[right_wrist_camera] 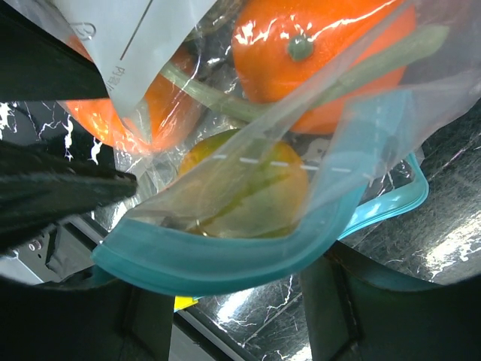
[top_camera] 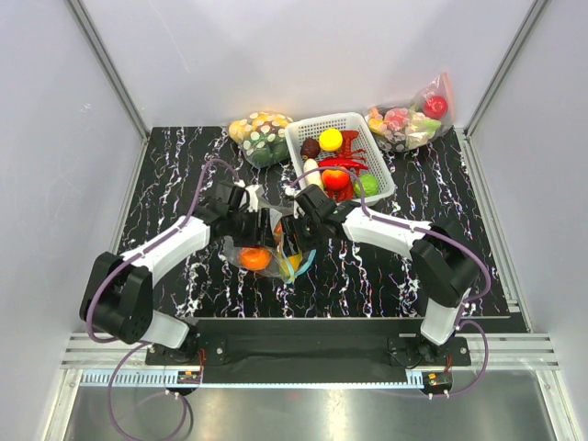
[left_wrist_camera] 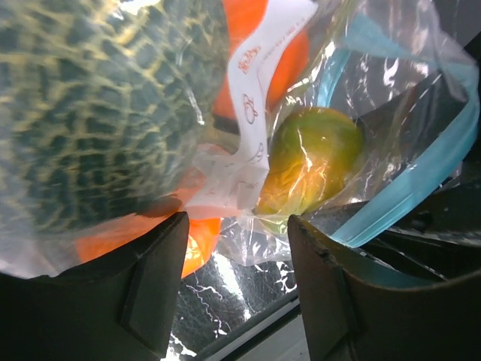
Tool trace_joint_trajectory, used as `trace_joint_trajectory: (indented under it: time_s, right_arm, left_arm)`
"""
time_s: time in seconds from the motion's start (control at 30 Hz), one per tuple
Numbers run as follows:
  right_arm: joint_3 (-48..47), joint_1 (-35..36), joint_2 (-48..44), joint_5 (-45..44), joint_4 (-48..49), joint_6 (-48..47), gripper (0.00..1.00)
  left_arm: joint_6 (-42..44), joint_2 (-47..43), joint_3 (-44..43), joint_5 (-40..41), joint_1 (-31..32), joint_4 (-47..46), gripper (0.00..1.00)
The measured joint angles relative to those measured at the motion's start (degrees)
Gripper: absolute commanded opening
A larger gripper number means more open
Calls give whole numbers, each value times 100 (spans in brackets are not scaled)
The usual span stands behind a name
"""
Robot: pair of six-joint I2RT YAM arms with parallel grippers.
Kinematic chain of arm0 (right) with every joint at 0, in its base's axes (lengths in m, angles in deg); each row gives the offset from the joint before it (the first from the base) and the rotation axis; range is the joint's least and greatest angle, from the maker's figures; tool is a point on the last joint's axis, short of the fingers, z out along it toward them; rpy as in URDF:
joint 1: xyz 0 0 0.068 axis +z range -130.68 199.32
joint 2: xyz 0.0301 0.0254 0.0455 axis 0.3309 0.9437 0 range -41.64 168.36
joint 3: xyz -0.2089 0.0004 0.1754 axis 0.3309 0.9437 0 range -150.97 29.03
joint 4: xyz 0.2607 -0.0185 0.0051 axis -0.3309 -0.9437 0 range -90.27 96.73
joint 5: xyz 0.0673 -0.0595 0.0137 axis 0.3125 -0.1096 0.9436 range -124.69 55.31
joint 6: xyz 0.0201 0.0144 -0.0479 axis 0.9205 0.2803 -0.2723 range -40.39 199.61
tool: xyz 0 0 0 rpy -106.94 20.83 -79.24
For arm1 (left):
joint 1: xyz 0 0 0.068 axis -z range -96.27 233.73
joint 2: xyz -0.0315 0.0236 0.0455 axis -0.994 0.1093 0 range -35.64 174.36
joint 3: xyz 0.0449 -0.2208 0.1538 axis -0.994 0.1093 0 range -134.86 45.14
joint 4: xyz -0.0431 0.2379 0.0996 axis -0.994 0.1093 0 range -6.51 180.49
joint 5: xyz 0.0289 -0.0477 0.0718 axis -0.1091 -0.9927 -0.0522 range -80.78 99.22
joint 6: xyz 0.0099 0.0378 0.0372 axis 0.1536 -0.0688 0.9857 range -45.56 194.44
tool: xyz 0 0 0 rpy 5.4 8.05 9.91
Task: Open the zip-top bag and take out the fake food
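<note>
The zip-top bag [top_camera: 266, 250] lies on the marble table between my two arms. Its teal zip strip [right_wrist_camera: 225, 259] is parted, with the other half curving behind [right_wrist_camera: 402, 199]. Inside the plastic sits the fake food: a dark green bumpy ball [left_wrist_camera: 90, 113], orange fruits [right_wrist_camera: 301, 53] and a yellow-green piece [left_wrist_camera: 316, 162]. My left gripper [top_camera: 246, 225] is open at the bag's left side; in the left wrist view its fingers [left_wrist_camera: 158, 278] flank the plastic at the bag's edge. My right gripper [top_camera: 299, 230] is open at the mouth, and the strip crosses in front of its fingers [right_wrist_camera: 334, 301].
A white basket [top_camera: 294, 152] with several pieces of produce stands behind the bag. Left of it lies a bag of yellow-and-white spotted items [top_camera: 260, 133]. At the back right is a bag with a red apple [top_camera: 409, 119]. Walls close in on three sides.
</note>
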Motion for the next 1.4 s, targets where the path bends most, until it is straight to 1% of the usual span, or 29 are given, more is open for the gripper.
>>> trace_joint_trajectory:
  time_s: [0.1,0.17,0.2,0.3,0.33,0.4,0.43,0.53,0.7,0.73,0.8,0.83,0.97,1.1,1.4]
  right_arm:
    - [-9,-11,11,2,9,17,47]
    - [-11,-20,11,2,15,22,47]
    - [-11,-24,11,2,20,26,47]
    - [-11,-33,11,4,31,39,47]
    - [-11,-33,11,4,33,44,47]
    - [-11,-33,11,7,33,57,47]
    - [-11,-33,11,9,39,61,47]
    - [-9,-33,11,9,74,70,50]
    - [-7,-39,11,-13,76,120,59]
    - [9,-50,9,-13,87,140,62]
    - [94,-74,-17,-13,157,212,64]
    - [140,-94,-42,-9,199,249,68]
    - [286,-146,-168,-15,286,341,73]
    - [321,-214,-229,-31,291,376,76]
    - [448,-343,-444,-133,337,448,77]
  left_arm:
    - [2,107,-87,57,146,85,61]
    - [4,201,-173,94,240,129,59]
    - [0,240,-210,101,271,136,49]
    - [7,413,-299,146,350,168,29]
    - [17,470,-315,155,369,173,21]
    - [28,540,-334,186,407,192,15]
    - [37,564,-343,188,424,208,9]
    - [42,605,-385,181,472,227,0]
    - [68,616,-420,195,487,264,0]
    - [68,614,-420,203,490,262,0]
    - [68,614,-420,225,490,262,0]
    - [66,614,-420,229,490,262,0]
    - [66,614,-435,258,511,260,0]
    - [68,614,-444,374,520,328,0]
    - [70,614,-444,507,470,448,0]
